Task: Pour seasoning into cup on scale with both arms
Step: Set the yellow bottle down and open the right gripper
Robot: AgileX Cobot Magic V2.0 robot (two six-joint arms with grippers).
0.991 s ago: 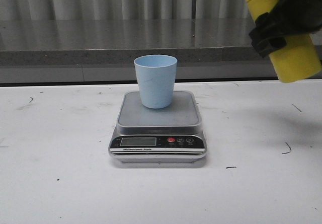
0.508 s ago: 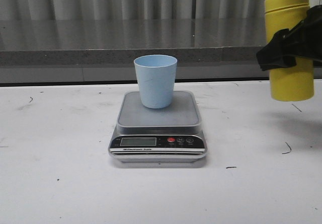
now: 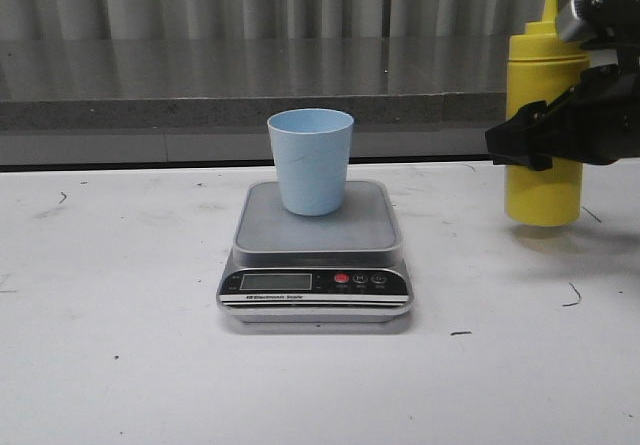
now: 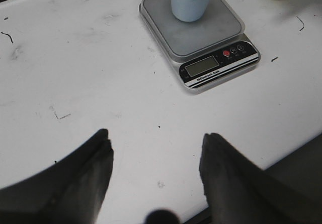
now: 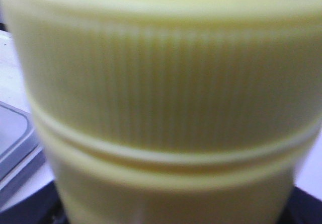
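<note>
Lowered upright near the table since the earlier frame, bottle (image 3: 543, 125) clamped in right gripper (image 3: 560, 130) — left gripper (image 4: 156, 158) open — best tilted slowly over cup (image 3: 311, 161).

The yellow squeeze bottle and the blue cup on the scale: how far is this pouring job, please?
Done: the pale blue plastic cup stands on the silver-grey digital scale. In hand: the right gripper holds the tall yellow squeeze bottle upright, low over the white table, to the right of the scale. The left gripper is open and holds nothing. Whether seasoning is in the cup cannot be seen.
</note>
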